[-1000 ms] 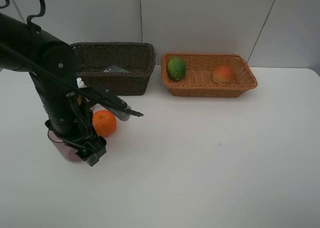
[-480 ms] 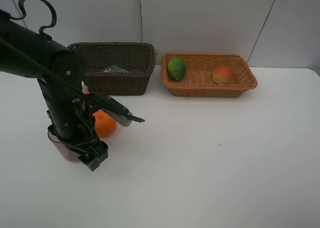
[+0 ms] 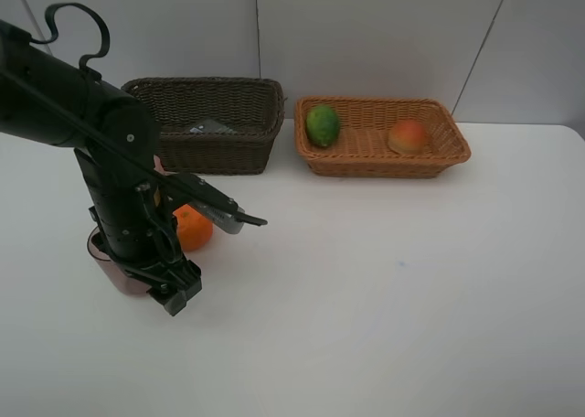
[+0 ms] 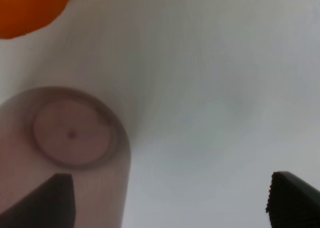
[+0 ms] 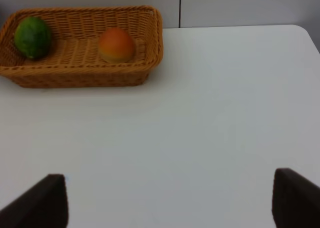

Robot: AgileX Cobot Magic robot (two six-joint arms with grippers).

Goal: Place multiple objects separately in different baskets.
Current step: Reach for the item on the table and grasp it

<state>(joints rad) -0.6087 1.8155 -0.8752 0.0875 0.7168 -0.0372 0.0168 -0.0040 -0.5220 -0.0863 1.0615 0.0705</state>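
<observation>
Your left gripper (image 4: pixel 170 203) has shifted slightly by the mauve cup (image 4: pixel 75 138), jaws spread wide and empty; the right gripper (image 5: pixel 170 200) gapes too, holding nothing. White table (image 3: pixel 384 298), pale panelled wall (image 3: pixel 366 33). Lime (image 3: pixel 322 124) and peach (image 3: pixel 408 136) sit in the tan basket (image 3: pixel 384 165). Your arm (image 3: pixel 119 188) half hides the orange (image 3: pixel 194 229); the dark basket (image 3: pixel 215 152) has contents you can't make out.

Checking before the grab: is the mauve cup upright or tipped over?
Upright. The left wrist view looks down into the cup onto its round bottom.
</observation>
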